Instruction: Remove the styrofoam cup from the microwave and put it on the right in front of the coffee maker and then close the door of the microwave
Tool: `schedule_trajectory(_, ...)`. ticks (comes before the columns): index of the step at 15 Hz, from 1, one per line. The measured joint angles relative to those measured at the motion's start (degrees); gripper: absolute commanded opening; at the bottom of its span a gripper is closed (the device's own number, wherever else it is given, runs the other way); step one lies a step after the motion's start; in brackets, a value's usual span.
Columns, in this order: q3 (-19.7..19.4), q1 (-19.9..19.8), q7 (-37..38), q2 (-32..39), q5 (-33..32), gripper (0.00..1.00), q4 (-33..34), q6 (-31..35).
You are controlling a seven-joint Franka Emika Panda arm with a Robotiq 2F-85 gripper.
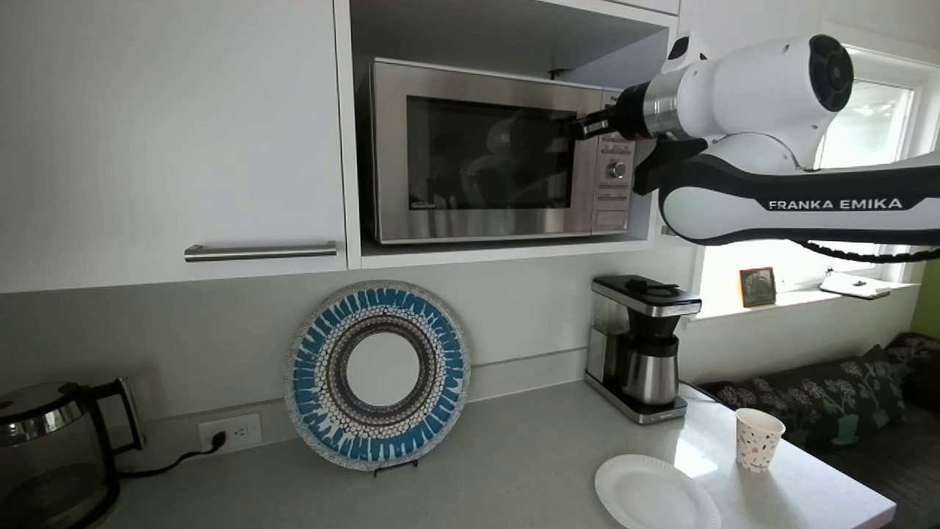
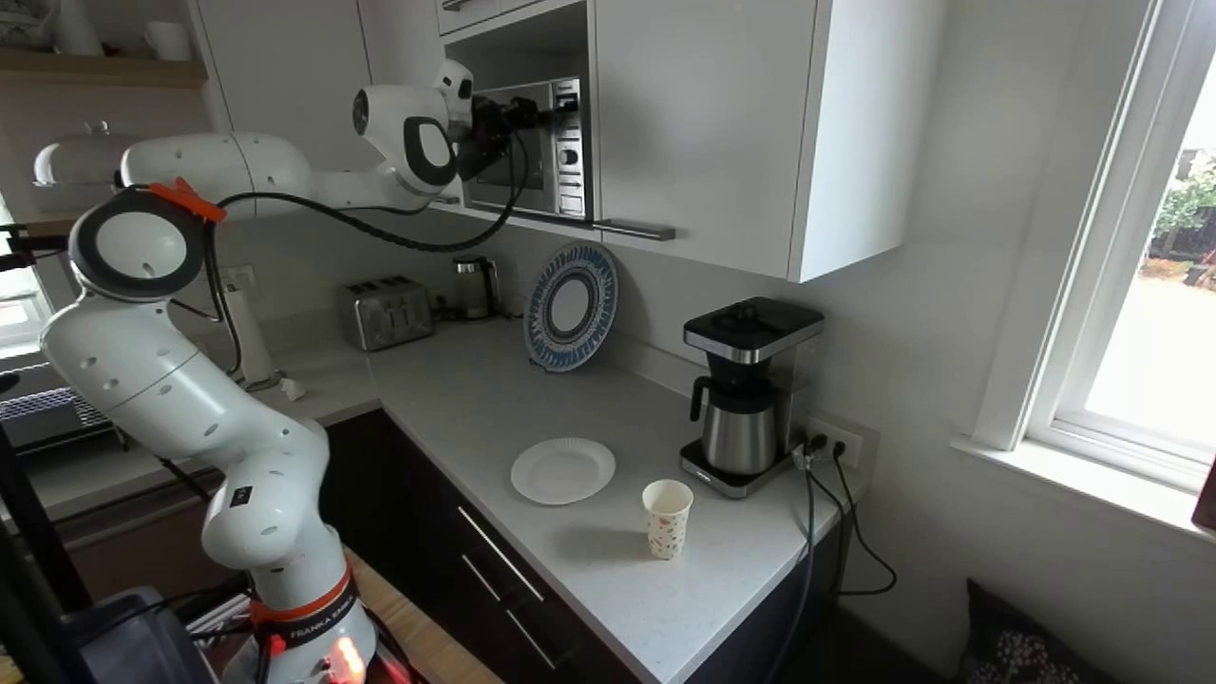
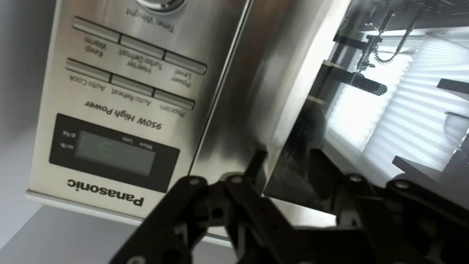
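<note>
Brushed steel fronts the microwave [image 1: 507,169], which sits in a white cabinet [image 1: 507,253] higher than the coffee maker [image 2: 755,399] and farther along the wall [image 1: 529,308]. The door of the microwave [image 1: 481,150], with its dark glass, looks closed, its edge level with the button panel [image 3: 110,117]. Also well above the coffee maker, out at the microwave's front, the gripper [image 3: 289,160] points at the door's panel-side edge. In the wrist view its two fingers [image 3: 324,178] stand a moderate gap apart and grip nothing; whether either one touches the steel cannot be told.

Off-white and speckled, the cup [image 1: 758,441] stands upright on the grey counter [image 1: 514,470], in front of the coffee maker and apart from it, as both exterior views show. That puts it well below the gripper and well apart from it, over on the coffee maker's side. A white plate [image 1: 657,496] lies flat in front of the coffee maker, near the cup but not touching it. On the microwave's side of the coffee maker, a blue-ringed disc [image 1: 378,375] stands propped before the wall. Beyond the disc, farther from the coffee maker, stand a glass kettle [image 1: 51,466] and, in an exterior view, a steel toaster [image 2: 389,315]. The coffee maker holds a steel carafe [image 2: 739,439].
</note>
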Motion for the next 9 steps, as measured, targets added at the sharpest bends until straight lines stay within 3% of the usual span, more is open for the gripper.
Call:
schedule_trajectory(2, 0.00, 0.02, 0.00, -0.09, 0.00, 0.86, 0.03, 0.01)
schedule_trajectory(4, 0.05, 0.06, 0.00, -0.10, 0.00, 0.99, 0.04, 0.01)
schedule_trajectory(9, -0.01, 0.02, 0.00, 0.00, 0.00, 1.00, 0.05, 0.01)
